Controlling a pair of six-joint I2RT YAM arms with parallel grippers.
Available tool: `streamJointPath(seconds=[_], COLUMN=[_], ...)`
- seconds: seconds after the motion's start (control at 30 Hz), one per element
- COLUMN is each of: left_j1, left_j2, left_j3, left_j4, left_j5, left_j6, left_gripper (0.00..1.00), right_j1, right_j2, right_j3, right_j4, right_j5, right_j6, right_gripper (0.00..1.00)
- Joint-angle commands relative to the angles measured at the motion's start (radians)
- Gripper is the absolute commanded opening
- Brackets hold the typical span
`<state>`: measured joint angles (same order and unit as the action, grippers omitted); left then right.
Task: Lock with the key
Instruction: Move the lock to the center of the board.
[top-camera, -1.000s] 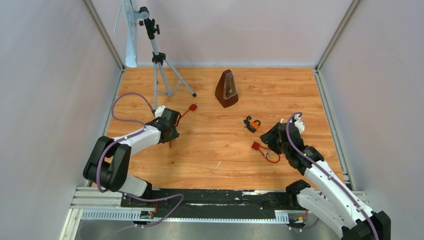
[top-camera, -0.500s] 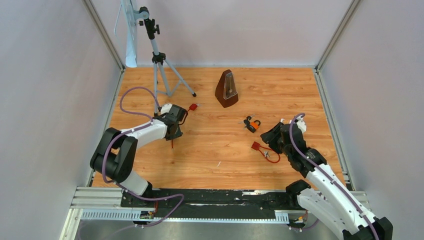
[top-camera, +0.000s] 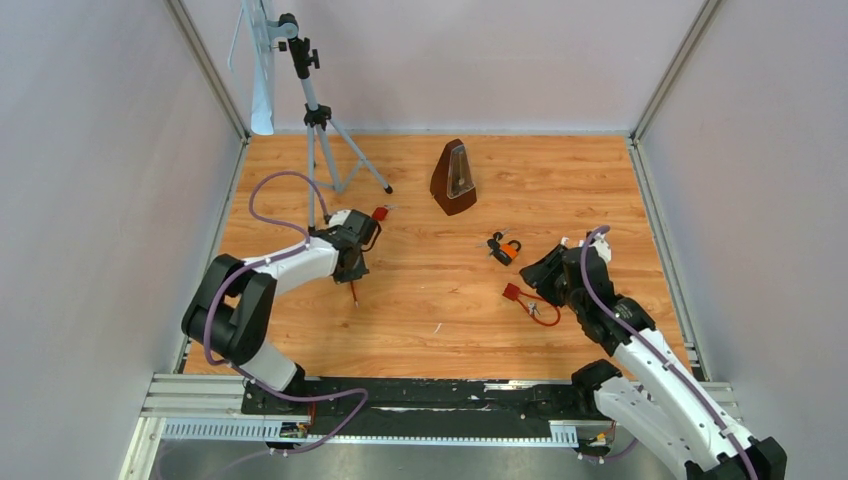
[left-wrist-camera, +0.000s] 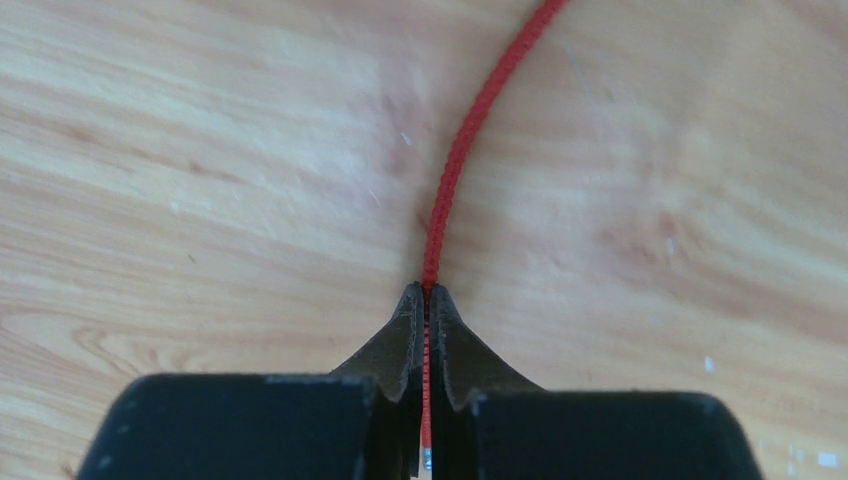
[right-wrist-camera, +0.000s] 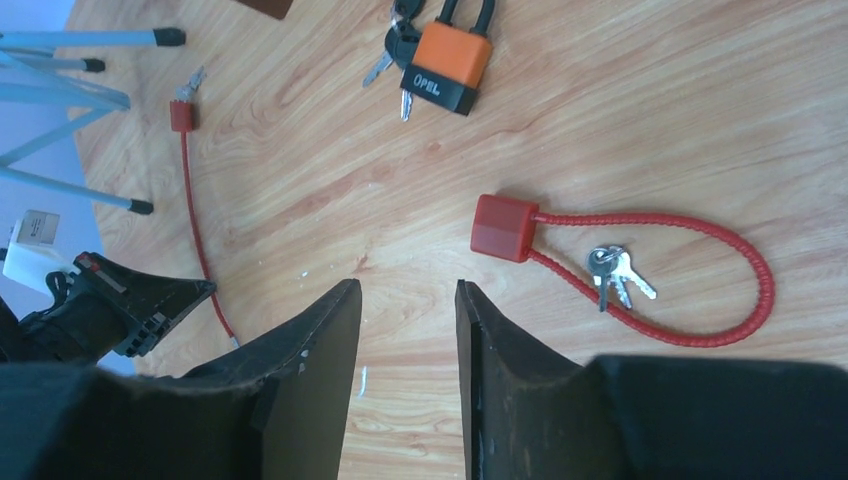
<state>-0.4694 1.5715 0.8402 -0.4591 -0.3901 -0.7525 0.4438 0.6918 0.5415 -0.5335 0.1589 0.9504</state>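
My left gripper (top-camera: 352, 268) is shut on the thin red cable (left-wrist-camera: 470, 130) of an open red cable lock, near its free end. That lock's red body (top-camera: 381, 213) with a key in it lies by the tripod foot and also shows in the right wrist view (right-wrist-camera: 181, 115). My right gripper (right-wrist-camera: 408, 290) is open and empty above the wood. A second red cable lock (right-wrist-camera: 503, 227), closed in a loop, lies just in front of it with small keys (right-wrist-camera: 618, 275) inside the loop. An orange padlock (right-wrist-camera: 447, 62) with keys (right-wrist-camera: 395, 45) lies beyond.
A brown metronome (top-camera: 454, 178) stands at mid back. A tripod (top-camera: 318, 120) stands at the back left, its feet close to the left arm. Metal rails run along the sides of the wooden table (top-camera: 440, 330).
My left gripper has shut on the red cable; the cable's free end has shifted right. The right arm has barely moved.
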Motion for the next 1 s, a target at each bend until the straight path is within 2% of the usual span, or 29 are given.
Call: streamJointPath(seconds=[0.0,0.07,0.23,0.47,0.73,0.83,0.97], left_j1=[-0.096,-0.149,-0.260,-0.305,-0.305,-0.304,-0.305], left_j2=[-0.086,-0.157,-0.316,-0.561,-0.613,-0.605,-0.602], left_j3=[-0.017,-0.033,-0.095,-0.161,-0.159,-0.165,-0.170], left_j4=[-0.108,-0.133,-0.157,-0.170,-0.189,-0.183,-0.176], left_j5=[0.045,0.057,0.130,0.193,0.189,0.190,0.195], left_j6=[0.003,-0.017,-0.064,-0.101,-0.086,-0.085,-0.078], left_gripper=[0.00,0.00,0.00,0.00,0.00,0.00,0.00], right_j1=[0.001,0.013,0.086,0.292,0.441,0.462,0.463], right_j2=[0.057,0.091,0.173,0.422,0.781,0.871,0.985], right_j3=[0.061,0.051,0.007,0.054,0.262,0.301,0.360], right_j4=[0.059,0.118,0.276,0.468,0.595,0.665,0.731], right_j5=[-0.154,-0.235,-0.284,-0.262,-0.271,-0.259,-0.328], right_j6=[-0.031,-0.031,0.021,0.054,0.203,0.288,0.366], right_gripper=[0.39,0.40,0.43,0.52,0.54,0.54,0.54])
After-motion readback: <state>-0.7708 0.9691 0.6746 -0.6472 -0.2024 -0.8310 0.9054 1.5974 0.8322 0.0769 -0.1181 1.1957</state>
